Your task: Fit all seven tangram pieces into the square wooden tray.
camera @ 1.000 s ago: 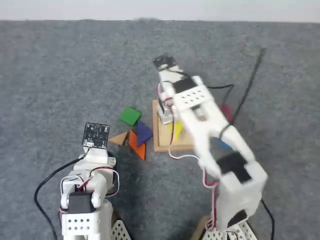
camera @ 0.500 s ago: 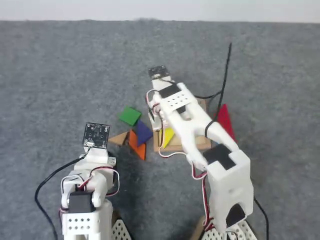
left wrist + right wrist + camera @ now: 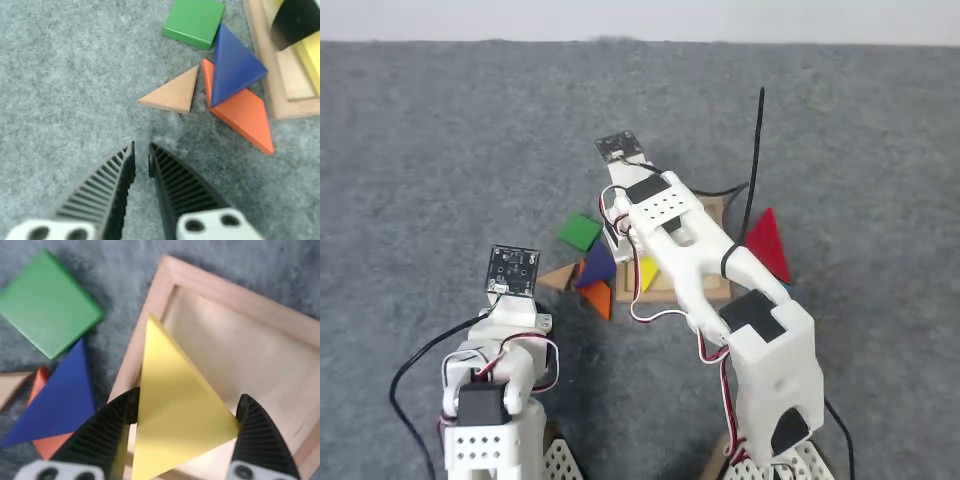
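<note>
Grey carpeted desk point(image 3: 440, 130) spreads through the high view. The right arm point(image 3: 690, 240) stretches over the square wooden tray point(image 3: 670, 293) and hides most of it. A yellow wooden triangle point(image 3: 647, 272) peeks out under the arm. A red wooden triangle point(image 3: 765, 243) lies just beside the tray's far side. On the other side sit a green wooden square point(image 3: 580, 232), a blue wooden triangle point(image 3: 598, 265), an orange wooden parallelogram point(image 3: 599, 298) and a tan wooden triangle point(image 3: 558, 277). The left arm point(image 3: 500, 370) stands near them.

In the left wrist view, the left claw point(image 3: 141, 152) hangs over bare desk near the tan triangle, its fingers almost together and holding nothing. The blue triangle overlaps the orange parallelogram. The tray is cut off at the edge, where a black finger point(image 3: 296, 20) shows beside the yellow piece.

In the right wrist view, the right claw point(image 3: 189, 400) is open around the yellow triangle across the tray's corner. One edge overhangs the rim, and whether it touches the tray floor cannot be told. The tan triangle is barely a sliver.
</note>
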`<action>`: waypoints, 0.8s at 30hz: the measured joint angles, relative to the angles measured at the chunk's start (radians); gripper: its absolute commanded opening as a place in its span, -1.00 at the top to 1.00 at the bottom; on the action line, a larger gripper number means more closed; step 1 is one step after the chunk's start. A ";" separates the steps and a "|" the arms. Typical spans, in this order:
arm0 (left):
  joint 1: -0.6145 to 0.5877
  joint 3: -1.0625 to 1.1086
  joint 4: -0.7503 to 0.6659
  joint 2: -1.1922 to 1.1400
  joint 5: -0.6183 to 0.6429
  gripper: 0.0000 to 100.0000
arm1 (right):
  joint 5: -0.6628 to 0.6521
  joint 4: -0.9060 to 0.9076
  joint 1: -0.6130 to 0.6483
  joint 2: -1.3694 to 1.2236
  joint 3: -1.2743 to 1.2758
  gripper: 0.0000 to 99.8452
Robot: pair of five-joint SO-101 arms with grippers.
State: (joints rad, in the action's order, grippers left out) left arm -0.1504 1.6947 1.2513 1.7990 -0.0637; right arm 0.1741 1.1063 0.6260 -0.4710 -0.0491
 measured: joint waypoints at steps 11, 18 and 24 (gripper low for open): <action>0.000 0.000 0.000 0.000 0.000 0.91 | -0.038 -0.008 0.002 0.032 0.006 0.48; 0.000 0.000 0.000 0.000 0.000 0.91 | -0.069 -0.135 0.006 0.233 0.166 0.38; 0.000 0.000 0.000 0.000 0.000 0.91 | -0.107 -0.195 0.006 0.305 0.253 0.38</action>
State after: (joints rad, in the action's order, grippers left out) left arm -0.1504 1.6947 1.2513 1.7990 -0.0637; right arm 0.0667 0.9114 0.6322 -0.1657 0.2041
